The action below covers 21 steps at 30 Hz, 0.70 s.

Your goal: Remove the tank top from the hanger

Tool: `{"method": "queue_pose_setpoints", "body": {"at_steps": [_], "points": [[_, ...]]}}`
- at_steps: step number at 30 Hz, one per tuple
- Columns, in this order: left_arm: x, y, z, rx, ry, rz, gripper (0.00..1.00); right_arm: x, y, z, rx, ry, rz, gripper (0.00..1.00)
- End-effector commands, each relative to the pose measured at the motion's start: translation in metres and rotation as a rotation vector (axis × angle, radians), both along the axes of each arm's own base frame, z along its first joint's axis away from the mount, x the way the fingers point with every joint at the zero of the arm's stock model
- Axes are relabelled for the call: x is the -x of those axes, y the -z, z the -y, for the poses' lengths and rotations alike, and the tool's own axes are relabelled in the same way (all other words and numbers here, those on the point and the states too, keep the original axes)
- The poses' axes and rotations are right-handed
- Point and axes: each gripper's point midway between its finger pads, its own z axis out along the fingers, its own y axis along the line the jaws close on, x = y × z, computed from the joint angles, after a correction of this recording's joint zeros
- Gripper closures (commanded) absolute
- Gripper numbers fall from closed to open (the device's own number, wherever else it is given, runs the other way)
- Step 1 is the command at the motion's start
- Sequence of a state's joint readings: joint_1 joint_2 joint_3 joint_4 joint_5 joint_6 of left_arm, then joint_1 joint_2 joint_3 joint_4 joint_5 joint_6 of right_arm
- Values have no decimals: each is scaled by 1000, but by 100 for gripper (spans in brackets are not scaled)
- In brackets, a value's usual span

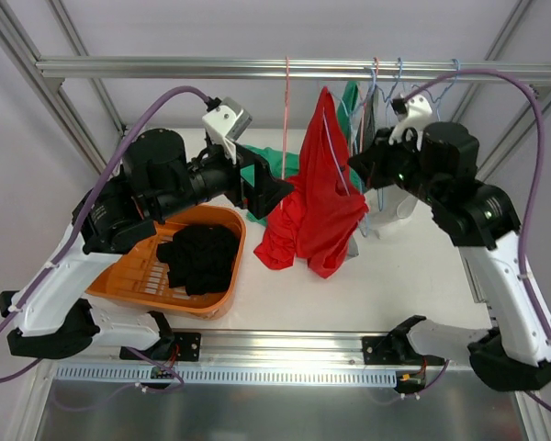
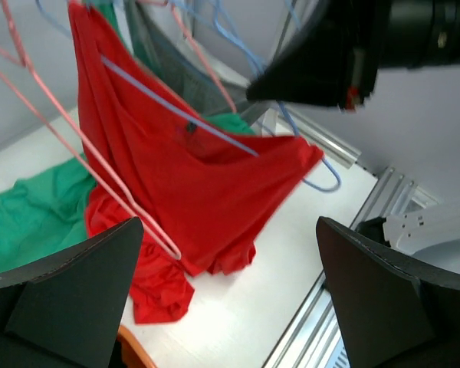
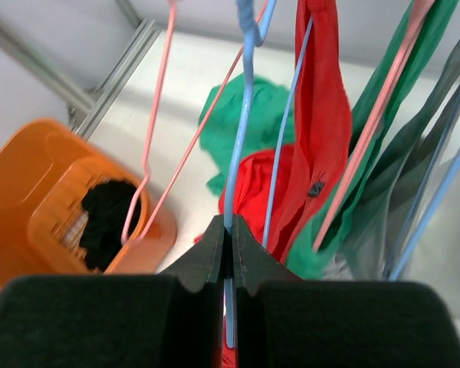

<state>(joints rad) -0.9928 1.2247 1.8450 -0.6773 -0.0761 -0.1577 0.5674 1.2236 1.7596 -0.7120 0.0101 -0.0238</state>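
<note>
The right gripper is clenched on the wire of the blue hanger. The red tank top hangs on it over the middle of the tabletop, its hem pooled there. The left gripper, jaws wide apart and holding nothing, sits just beside the top, near the orange basket by the left edge.

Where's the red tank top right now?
Top view: the red tank top hangs centrally on the blue hanger, hem bunched on the table, orange basket to its left and the right hand, shut on that hanger, to its right.
</note>
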Motion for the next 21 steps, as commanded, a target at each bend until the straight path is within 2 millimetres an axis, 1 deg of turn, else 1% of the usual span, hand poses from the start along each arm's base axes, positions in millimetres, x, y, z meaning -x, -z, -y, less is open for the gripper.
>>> {"method": "queue_pose_setpoints", "body": {"at_steps": [1,2,3,4,5,6,7,8,9,10,11,12,13,14,16,17,19,21], "points": [[-2,-43,14,85,67,131,1,60,-25,9,-94,-132,65,100],[-8,-42,24,87,70,136,1,67,-13,12,-80,-143,43,100],[-11,-40,29,86,72,137,1,77,-5,16,-70,-151,22,100],[-15,-38,34,84,72,136,1,98,-11,24,-92,-181,52,100],[-22,-31,45,73,73,128,1,107,1,28,-80,-190,24,100],[-19,-28,53,73,107,121,1,117,2,33,-83,-192,26,100],[-22,-24,59,67,115,116,1,133,-3,43,-99,-195,55,100],[-27,-16,69,54,123,103,1,144,1,49,-98,-200,43,100],[-27,-13,74,53,138,98,1,153,0,53,-103,-203,49,100],[-27,-9,79,53,150,90,2,168,-3,60,-121,-214,69,100],[-29,-1,87,43,168,76,3,177,1,64,-118,-222,52,100],[-28,-3,93,56,189,81,4,185,0,68,-123,-228,56,100],[-23,-2,100,62,236,81,7,192,2,69,-125,-246,51,100],[-23,2,107,58,252,80,8,203,3,72,-130,-261,53,100],[-21,-1,116,73,281,101,9,218,2,71,-161,-306,32,100],[-20,2,121,73,299,98,9,223,4,71,-163,-318,21,100],[-21,0,127,85,305,108,9,234,0,72,-184,-343,25,100],[-24,2,132,85,302,109,14,240,-1,74,-197,-354,25,100]]}}
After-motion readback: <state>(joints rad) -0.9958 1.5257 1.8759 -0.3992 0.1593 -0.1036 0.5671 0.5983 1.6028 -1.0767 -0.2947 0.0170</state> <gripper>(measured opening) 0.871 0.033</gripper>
